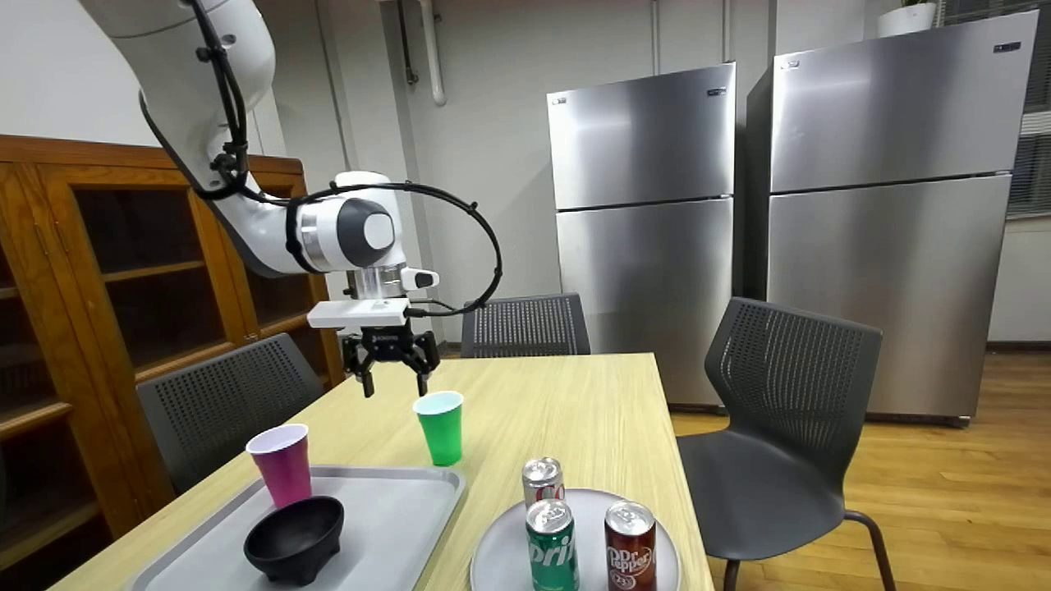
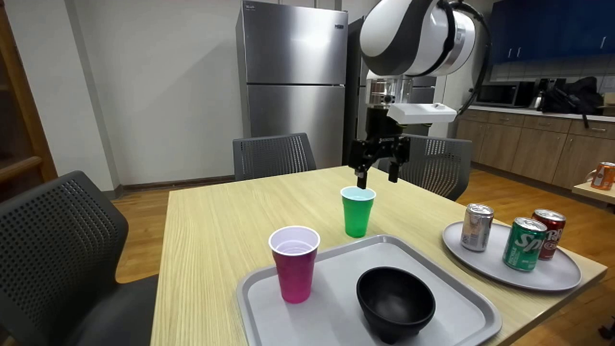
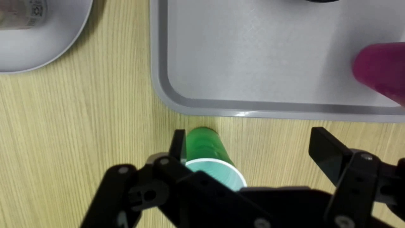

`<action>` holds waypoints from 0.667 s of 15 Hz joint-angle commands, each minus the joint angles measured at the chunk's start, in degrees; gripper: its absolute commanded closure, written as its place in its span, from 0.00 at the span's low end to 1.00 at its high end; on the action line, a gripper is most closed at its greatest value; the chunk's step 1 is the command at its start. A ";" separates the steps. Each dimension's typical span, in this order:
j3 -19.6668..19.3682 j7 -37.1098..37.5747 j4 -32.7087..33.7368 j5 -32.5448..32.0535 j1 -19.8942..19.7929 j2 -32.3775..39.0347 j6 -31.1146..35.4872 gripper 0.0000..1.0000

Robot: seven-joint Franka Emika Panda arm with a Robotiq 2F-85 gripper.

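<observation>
Green plastic cup ungrasped, just beside the gray tray

Nearest, a black footed bowl and a magenta plastic cup already stand on the tray. Past its edge, the green cup is upright on the table. Above hangs the gripper, jaws spread wide, gripping nothing. By this evidence, handling of the green cup remains undone: no grasp, no lift. Farthest back: a stainless-steel refrigerator.
</observation>
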 commanded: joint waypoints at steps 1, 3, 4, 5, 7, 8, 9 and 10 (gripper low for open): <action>0.92 6.07 -1.68 -0.82 1.74 -2.18 -1.11 0.00; 1.11 9.30 -1.69 -0.40 2.68 -2.22 -1.45 0.00; 1.30 10.54 -1.57 -0.44 3.16 -2.13 -1.83 0.00; 1.80 9.87 -1.60 -0.66 3.50 -2.01 -2.02 0.00; 1.65 7.99 -0.52 -0.17 2.84 -0.12 -0.48 0.00; 1.81 8.22 -0.56 -0.17 3.06 -0.12 -0.55 0.00; 1.92 8.37 -0.60 -0.16 3.16 -0.12 -0.59 0.00; 1.95 8.38 -0.62 -0.16 3.17 -0.12 -0.61 0.00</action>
